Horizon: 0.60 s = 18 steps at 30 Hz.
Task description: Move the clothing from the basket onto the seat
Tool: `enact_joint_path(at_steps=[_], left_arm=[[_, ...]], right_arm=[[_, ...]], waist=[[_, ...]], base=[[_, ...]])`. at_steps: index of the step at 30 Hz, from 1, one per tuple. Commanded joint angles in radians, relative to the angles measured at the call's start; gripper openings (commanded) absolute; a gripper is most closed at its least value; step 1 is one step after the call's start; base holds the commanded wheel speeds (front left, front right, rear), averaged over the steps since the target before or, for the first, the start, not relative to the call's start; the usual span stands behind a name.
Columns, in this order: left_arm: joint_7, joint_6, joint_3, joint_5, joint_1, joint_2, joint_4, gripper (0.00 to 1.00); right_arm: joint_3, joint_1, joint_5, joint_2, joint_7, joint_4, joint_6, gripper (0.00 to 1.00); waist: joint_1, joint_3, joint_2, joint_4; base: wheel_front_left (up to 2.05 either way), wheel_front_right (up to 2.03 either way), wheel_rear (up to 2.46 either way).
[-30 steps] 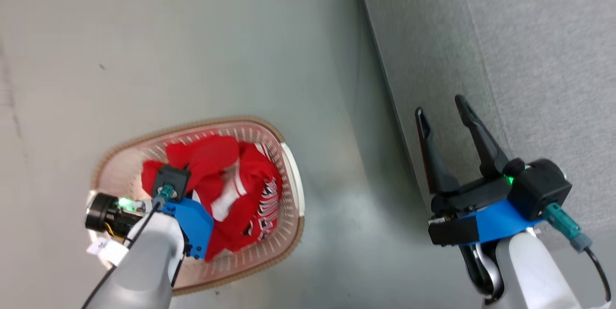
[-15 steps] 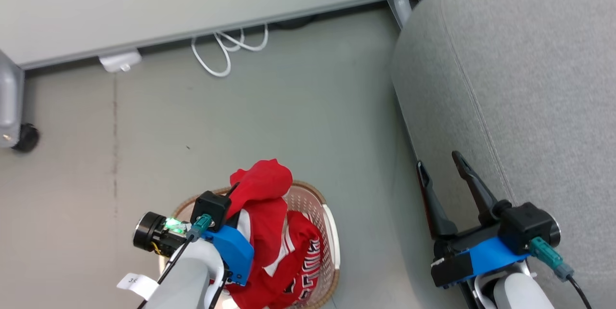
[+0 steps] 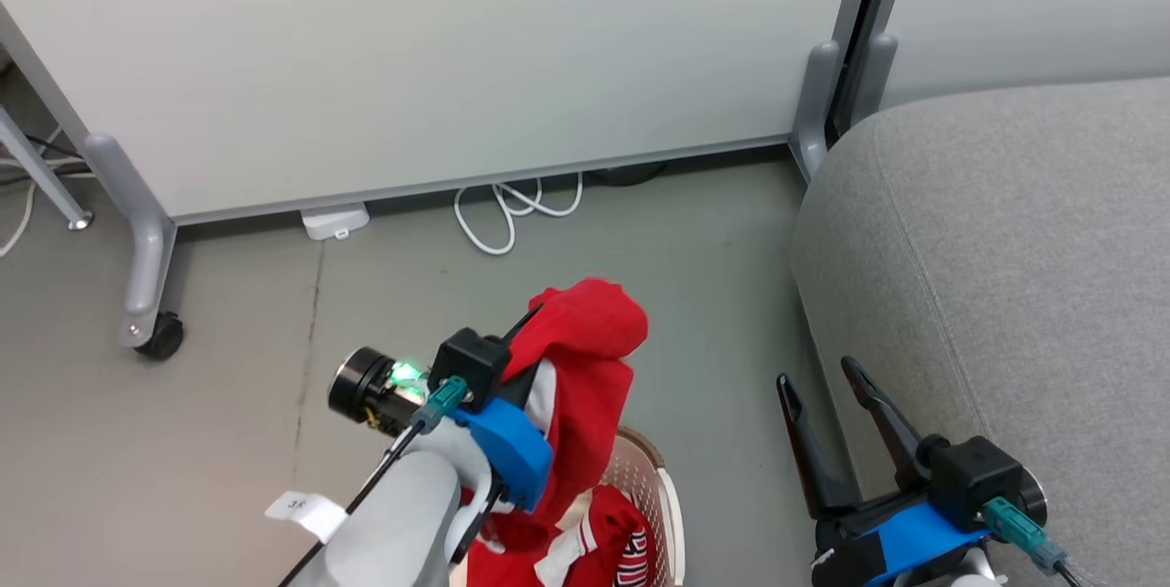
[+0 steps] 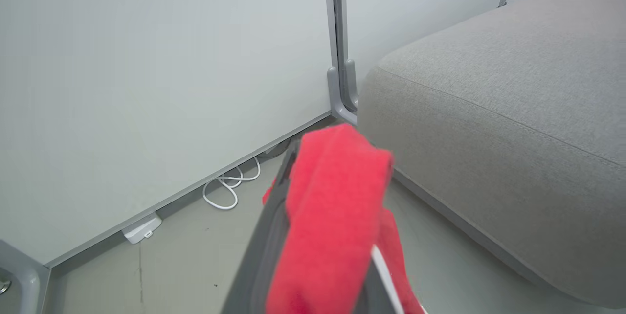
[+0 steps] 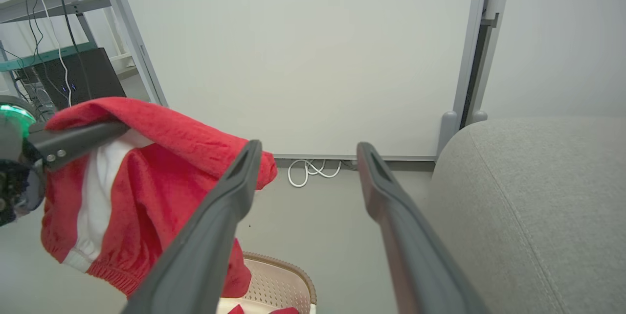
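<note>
My left gripper [image 3: 528, 320] is shut on a red garment with white trim [image 3: 590, 340] and holds it in the air above the basket [image 3: 665, 496]. The cloth drapes over the fingers and hangs down. A second red garment with lettering [image 3: 614, 543] lies in the cream basket. In the left wrist view the red garment [image 4: 332, 216] covers my fingertips, with the grey seat [image 4: 489, 108] to the right. My right gripper [image 3: 818, 375] stands open and empty beside the seat [image 3: 1005, 249]. In the right wrist view the right gripper [image 5: 309, 147] is open, with the garment [image 5: 161, 177] hanging at the left over the basket [image 5: 286, 284].
A white partition panel on grey wheeled legs [image 3: 146, 294] stands behind the basket. A coiled white cable [image 3: 512, 212] and a white adapter [image 3: 334, 221] lie on the grey floor at its foot. A shelf with cables and a black box [image 5: 83, 79] stands further left.
The head camera has tilted up, so the basket has slid to the bottom edge. My left gripper has lifted the red garment out of the basket. The right gripper stays open.
</note>
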Motion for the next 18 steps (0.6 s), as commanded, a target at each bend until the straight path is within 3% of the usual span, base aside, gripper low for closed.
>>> enact_joint_path(at_steps=[1, 8, 18], left_arm=[[-0.005, -0.007, -0.020, -0.025, -0.026, -0.002, -0.015, 0.00], [0.028, -0.006, -0.137, -0.180, -0.091, -0.002, -0.091, 0.00], [0.084, 0.015, -0.261, -0.313, -0.195, -0.002, -0.155, 0.00]], right_arm=[[0.005, 0.016, 0.007, -0.003, 0.003, 0.001, 0.001, 1.00], [0.028, 0.034, 0.022, -0.003, 0.012, 0.003, 0.001, 1.00], [0.044, 0.040, 0.028, -0.003, 0.016, 0.003, 0.001, 1.00]], waist=[[0.0002, -0.020, -0.0001, 0.001], [0.0002, -0.059, -0.0001, -0.009], [0.0002, -0.064, -0.0001, -0.022]], base=[[0.00, 0.00, 0.00], [0.00, 0.00, 0.00], [0.00, 0.00, 0.00]])
